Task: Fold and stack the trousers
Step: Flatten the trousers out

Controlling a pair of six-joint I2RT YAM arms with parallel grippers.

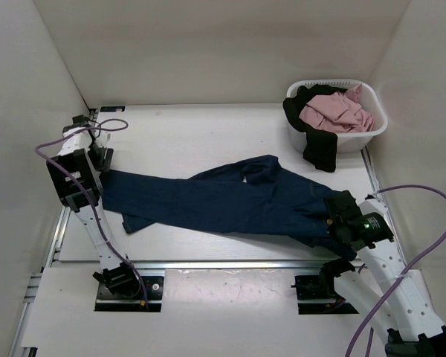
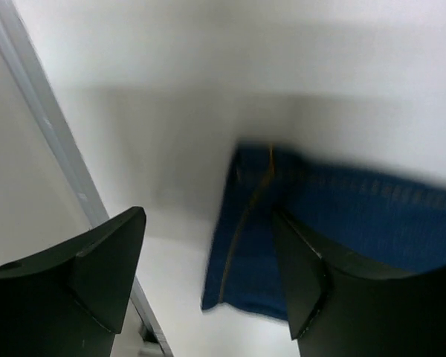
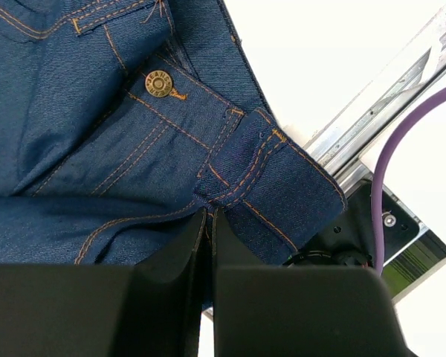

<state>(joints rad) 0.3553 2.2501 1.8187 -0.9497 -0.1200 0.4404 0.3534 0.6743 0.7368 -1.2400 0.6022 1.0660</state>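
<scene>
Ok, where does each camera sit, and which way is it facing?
Top external: fixed above and behind the arm bases, looking down on the table; both arms show, the jeans between them, a laundry basket far right.
Left wrist: on the left arm, looking past the open left gripper at a jeans leg hem; blurred.
Right wrist: on the right arm, looking down at the brass button; right gripper shut on the jeans.
Shared: all three show the jeans.

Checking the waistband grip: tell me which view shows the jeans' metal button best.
Right wrist: the button sits sharp and close on the waistband, above the right gripper. Top external shows the whole jeans but the button only as a tiny dot; left wrist shows only a blurred leg hem.
</scene>
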